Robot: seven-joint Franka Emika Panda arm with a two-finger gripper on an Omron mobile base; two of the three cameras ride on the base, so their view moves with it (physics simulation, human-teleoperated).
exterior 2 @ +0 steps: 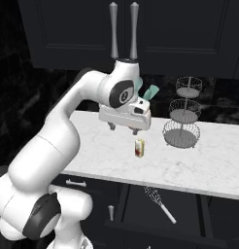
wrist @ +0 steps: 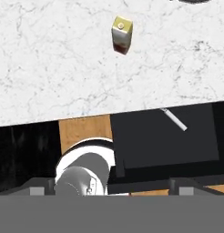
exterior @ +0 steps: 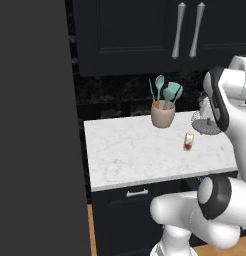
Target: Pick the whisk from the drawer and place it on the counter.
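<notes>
The whisk (exterior 2: pixel 158 201) lies in the open drawer (exterior 2: pixel 192 209) below the counter's front edge, wire balloon toward the counter and pale handle pointing outward. In the hand view only its handle (wrist: pixel 175 119) pokes out from under the counter (wrist: pixel 50 59), over the dark drawer (wrist: pixel 164 141). My gripper (exterior 2: pixel 123 129) hangs open high in front of the white marble counter's edge, fingers pointing down with nothing between them. It is up and to the left of the whisk, well clear of it.
A small yellow-and-red carton (exterior 2: pixel 139 148) stands on the counter farther back than the gripper. A three-tier wire basket stand (exterior 2: pixel 182 119) is to the right. A beige pot of teal utensils (exterior: pixel 163 114) sits near the back wall. Black upper cabinets hang overhead.
</notes>
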